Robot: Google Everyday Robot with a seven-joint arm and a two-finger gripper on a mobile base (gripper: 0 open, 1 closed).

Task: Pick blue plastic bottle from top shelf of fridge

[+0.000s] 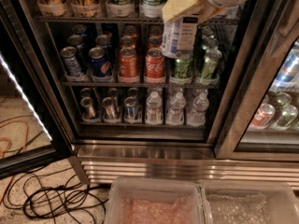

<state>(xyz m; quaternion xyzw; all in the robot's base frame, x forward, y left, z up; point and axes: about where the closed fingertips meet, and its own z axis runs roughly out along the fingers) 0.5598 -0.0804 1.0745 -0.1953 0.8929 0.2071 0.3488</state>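
Observation:
My gripper (189,8) comes in from the top right, a white arm with pale yellow fingers (180,3). It is shut on the blue plastic bottle (179,37), gripping its upper part. The bottle's pale blue-and-white label with a dark text panel shows below the fingers; its cap and neck are hidden. The bottle hangs in front of the fridge (140,153), with its base level with the green cans and below the top shelf (93,19). Other bottles and cups stand on that shelf.
The middle shelf holds blue cans (99,62), red cans (154,64) and green cans (210,62). The lowest shelf holds cans and small water bottles (176,107). The open glass door (23,101) is at left. Cables (51,195) lie on the floor. Two clear bins (154,204) are in front.

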